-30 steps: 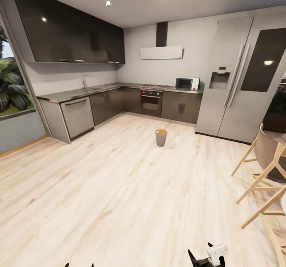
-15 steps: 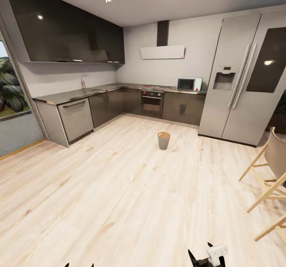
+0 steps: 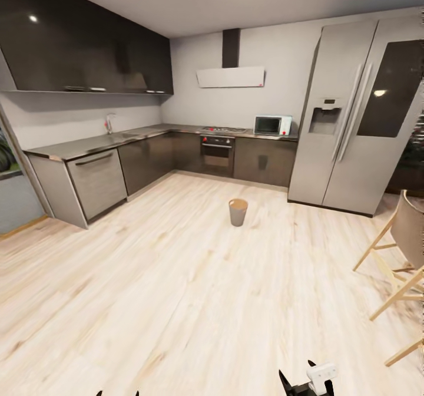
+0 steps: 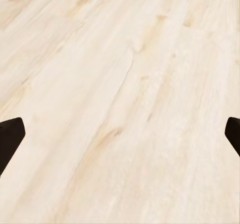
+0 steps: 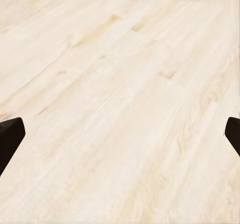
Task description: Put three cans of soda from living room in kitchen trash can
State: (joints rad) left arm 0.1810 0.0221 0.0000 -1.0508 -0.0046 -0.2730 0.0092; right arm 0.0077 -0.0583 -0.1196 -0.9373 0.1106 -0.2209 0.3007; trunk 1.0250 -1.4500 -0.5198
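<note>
Camera panned right; tash can (image 3: 238, 211) ahead; pincers (image 4: 120, 134) empty.

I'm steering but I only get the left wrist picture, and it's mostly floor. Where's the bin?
Observer: The head view has it. The bin stands straight ahead on the floor, out in the open.
Operator: What's behind it?
Observer: The oven, set in the dark cabinets along the back wall.
Operator: Is my other hand holding a can?
Observer: No. In the right wrist view the right gripper is open, with bare floor between its fingers.
</note>
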